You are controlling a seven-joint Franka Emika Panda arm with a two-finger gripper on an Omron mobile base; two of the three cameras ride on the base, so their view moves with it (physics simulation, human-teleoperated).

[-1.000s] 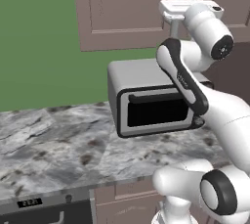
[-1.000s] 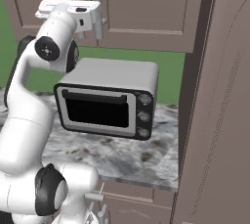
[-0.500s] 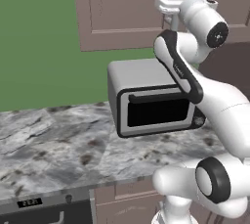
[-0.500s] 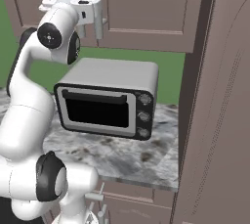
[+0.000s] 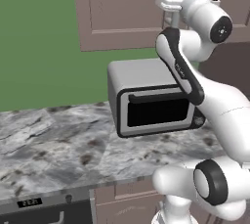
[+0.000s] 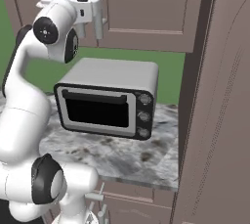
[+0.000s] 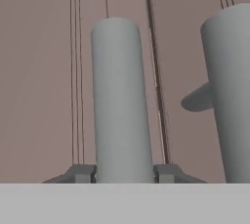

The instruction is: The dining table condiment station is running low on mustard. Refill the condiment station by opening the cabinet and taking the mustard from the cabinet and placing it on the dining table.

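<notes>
The cabinet (image 5: 122, 12) directly ahead of my end effector (image 7: 124, 173) is the largest item: matte mauve-brown doors with flat recessed panels, both closed. Its contents are hidden, so I cannot tell where the mustard is.

Below my end effector runs the desk (image 5: 53, 145), a smooth slab of grey-and-white veined marble with dark blotches.

On that desk, below and slightly farther back than my end effector, stands a toaster oven (image 6: 110, 98). It is a rounded box in light grey metal with a glossy black glass door, a dark bar grip along the door's top edge and three round knobs stacked on one side.

Two handles hang on the cabinet doors, both plain grey cylinders with a satin finish, mounted vertically. One handle (image 7: 122, 100) sits between my fingers (image 7: 80, 173), which are closed against it on both sides. The neighbouring handle (image 7: 229, 91) stands just beside the end effector, apart from it, joined to its door by a short rounded stub.

My fingers are small, dark grey and angular.
</notes>
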